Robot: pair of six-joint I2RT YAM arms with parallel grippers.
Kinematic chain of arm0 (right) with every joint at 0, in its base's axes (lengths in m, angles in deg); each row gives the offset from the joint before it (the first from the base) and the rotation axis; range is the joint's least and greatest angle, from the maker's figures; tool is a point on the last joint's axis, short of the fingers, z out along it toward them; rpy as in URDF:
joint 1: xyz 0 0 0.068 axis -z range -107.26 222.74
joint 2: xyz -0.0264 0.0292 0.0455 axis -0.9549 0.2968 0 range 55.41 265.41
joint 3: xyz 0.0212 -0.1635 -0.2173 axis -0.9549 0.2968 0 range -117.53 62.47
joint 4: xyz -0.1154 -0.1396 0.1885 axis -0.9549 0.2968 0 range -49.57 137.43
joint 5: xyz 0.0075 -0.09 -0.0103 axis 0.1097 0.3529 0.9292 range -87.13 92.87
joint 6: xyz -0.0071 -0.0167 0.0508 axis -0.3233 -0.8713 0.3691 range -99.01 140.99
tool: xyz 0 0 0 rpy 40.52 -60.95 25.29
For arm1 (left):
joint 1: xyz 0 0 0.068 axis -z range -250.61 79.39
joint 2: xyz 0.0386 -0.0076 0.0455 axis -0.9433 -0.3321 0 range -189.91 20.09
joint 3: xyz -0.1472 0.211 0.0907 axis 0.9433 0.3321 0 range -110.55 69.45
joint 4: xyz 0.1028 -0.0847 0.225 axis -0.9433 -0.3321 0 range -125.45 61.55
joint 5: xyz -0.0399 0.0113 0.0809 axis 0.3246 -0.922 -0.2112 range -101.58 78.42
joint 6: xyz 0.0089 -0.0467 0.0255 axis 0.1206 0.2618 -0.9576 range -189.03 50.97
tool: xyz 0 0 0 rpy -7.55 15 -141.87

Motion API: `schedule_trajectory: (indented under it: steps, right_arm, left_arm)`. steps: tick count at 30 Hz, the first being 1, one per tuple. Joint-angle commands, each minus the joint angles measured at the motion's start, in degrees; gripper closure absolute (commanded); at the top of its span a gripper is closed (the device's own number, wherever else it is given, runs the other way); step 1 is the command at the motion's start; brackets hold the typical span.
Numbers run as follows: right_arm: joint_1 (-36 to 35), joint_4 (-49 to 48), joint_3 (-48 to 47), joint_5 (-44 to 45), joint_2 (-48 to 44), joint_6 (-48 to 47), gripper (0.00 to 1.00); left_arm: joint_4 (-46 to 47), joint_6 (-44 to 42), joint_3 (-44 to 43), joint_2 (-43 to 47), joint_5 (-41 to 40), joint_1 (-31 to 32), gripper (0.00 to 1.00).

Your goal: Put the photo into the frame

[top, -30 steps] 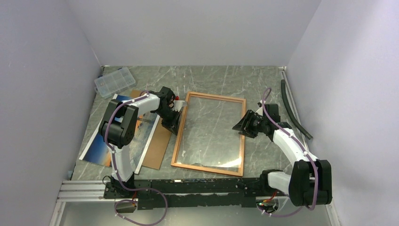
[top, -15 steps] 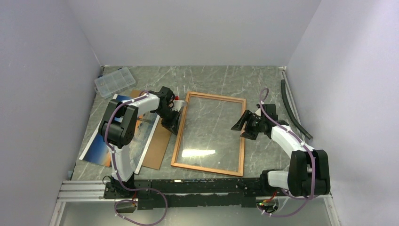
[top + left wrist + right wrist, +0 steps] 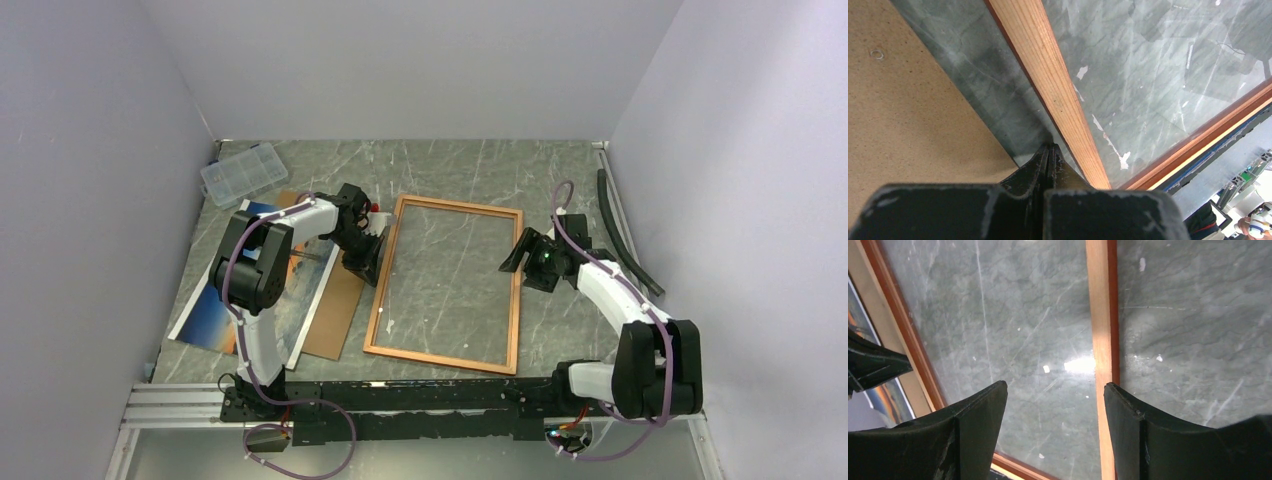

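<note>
Grey marbled table (image 3: 450, 165) between pale walls, with the frame (image 3: 441, 357) lying flat mid-table between the two grippers. Lighter tan face up by the look of the wrist views, glazing pane (image 3: 1158, 75) in place, nothing yet laid inside. Reads as just before squaring the frame, ahead of fetching the photo (image 3: 212, 322).

Left gripper (image 3: 372, 243): pinched shut on nothing, tips down at the table just outside the frame's left rail, in the bare strip between that rail and the brown backing board (image 3: 908, 115). Right gripper (image 3: 520, 256): jaws spread wide, gripping nothing, poised at the frame's right rail, with the rail passing just inside the outer finger (image 3: 1148, 440). Hard to tell whether touching or hovering just above.

Photo: well off to the outer side of the left gripper and back toward its base, flat, overlapping the backing board, seemingly on top of it.

To do the step well:
- Lift the left tips straight up before swinging away, so as not to shove the rail sideways.
- Straighten the frame now; steady the right rail with the right gripper, clear of the pane.
- Open the left jaws only a little and take the photo by its white border, probably where an edge overhangs the board.
- Expect a floppy, slippery sheet; carry low and level.
- Enter one long edge into the recess first, then lower the rest square to the rails.
</note>
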State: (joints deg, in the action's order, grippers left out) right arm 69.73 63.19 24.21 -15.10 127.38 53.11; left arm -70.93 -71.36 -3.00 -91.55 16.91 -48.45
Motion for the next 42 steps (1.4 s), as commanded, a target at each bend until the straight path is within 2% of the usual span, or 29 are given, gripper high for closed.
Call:
schedule_trajectory:
  steps: [1, 11, 19, 26, 35, 39, 42]
  right_arm:
    - [-0.2, 2.2, -3.3, 4.3, -1.7, -1.6, 0.25]
    - [0.0, 1.4, -1.1, 7.2, -0.7, -0.9, 0.22]
    - [0.5, -5.1, -2.5, 2.7, 7.3, 1.1, 0.21]
    - [1.1, -7.6, -7.0, -0.8, 12.7, 3.4, 0.22]
    - [2.8, -5.7, -13.8, -0.4, 16.1, 4.0, 0.23]
    - [2.8, -3.7, -14.2, 3.1, 15.0, 4.2, 0.22]
    - [2.8, -2.1, -14.3, 7.8, 10.6, 5.1, 0.22]
  left_arm:
    - [0.4, -0.8, -0.2, 1.5, 0.8, -0.1, 0.97]
    - [0.4, -2.0, 1.4, 3.0, 1.4, -0.2, 0.97]
    - [1.6, -1.2, 1.4, 1.5, 1.1, 0.3, 0.97]
    - [2.6, 0.3, -3.3, -2.3, 1.5, 1.1, 0.97]
    - [2.3, 1.4, -11.3, -7.0, 1.0, 2.5, 0.97]
    - [1.8, 0.9, -12.9, -6.5, -0.5, 1.9, 0.97]
    - [-1.2, 0.0, -14.8, -4.8, -0.4, 0.1, 0.97]
